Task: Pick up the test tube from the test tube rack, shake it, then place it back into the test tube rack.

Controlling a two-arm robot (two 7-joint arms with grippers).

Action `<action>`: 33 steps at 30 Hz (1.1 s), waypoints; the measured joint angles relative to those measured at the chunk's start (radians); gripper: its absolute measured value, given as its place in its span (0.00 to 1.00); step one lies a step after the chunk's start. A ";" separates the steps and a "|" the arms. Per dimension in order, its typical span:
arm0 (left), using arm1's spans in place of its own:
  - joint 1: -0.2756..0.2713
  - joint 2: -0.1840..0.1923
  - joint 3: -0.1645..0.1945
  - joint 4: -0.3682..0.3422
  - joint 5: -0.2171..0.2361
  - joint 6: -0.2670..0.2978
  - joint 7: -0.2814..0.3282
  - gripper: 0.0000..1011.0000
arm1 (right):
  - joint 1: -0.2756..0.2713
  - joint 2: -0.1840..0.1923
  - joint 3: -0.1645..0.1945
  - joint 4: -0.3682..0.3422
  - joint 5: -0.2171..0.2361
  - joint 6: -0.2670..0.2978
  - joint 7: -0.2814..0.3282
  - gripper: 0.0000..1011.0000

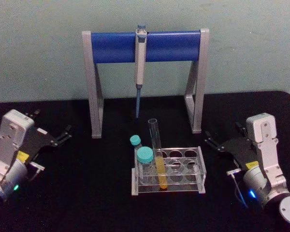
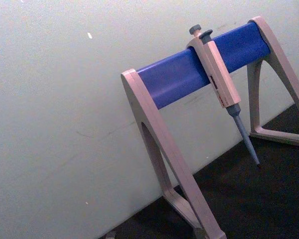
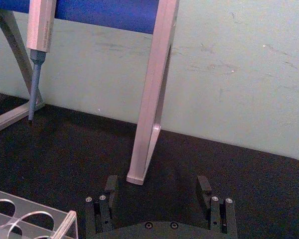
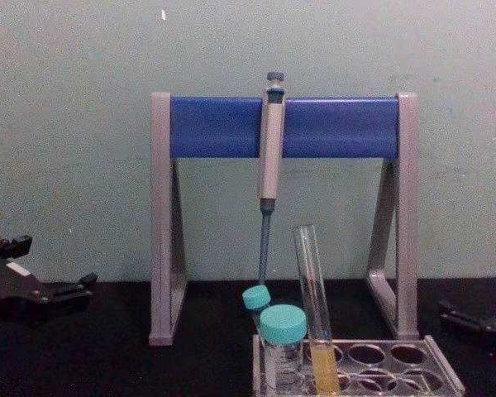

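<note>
Test tube [image 1: 157,153] stands in the test tube rack [image 1: 201,170], tilted a bit, open top leaning left, yellow liquid in its lower part. It sits in a near-row hole toward the rack's left end. Rack is on the black table [image 1: 87,193], centre, near side. Two teal-capped vials [image 1: 145,164] in the rack's left end, just beside the tube; one nearer w/ a bigger cap, one behind it.

Behind the rack: pipette stand [image 1: 94,87] w/ blue crossbar, grey legs. Grey pipette [image 1: 140,63] hangs from the bar's middle, blue tip pointing down, above the table.

Left gripper [image 1: 52,126] rests at the table's left edge, well apart from the rack, fingers apart, holding nothing. Right gripper [image 1: 224,137] at the right side, near the rack's right end but not touching it, fingers [image 3: 111,185] apart, nothing between them.
</note>
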 joint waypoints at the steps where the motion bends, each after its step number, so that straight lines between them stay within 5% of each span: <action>1: 0.000 0.000 0.000 0.000 0.000 0.000 0.000 0.99 | 0.000 0.000 0.000 0.000 0.000 0.000 0.000 0.99; 33: 0.000 0.000 0.000 0.000 0.000 0.000 0.000 0.99 | 0.000 0.001 -0.001 -0.002 0.003 -0.003 0.001 0.99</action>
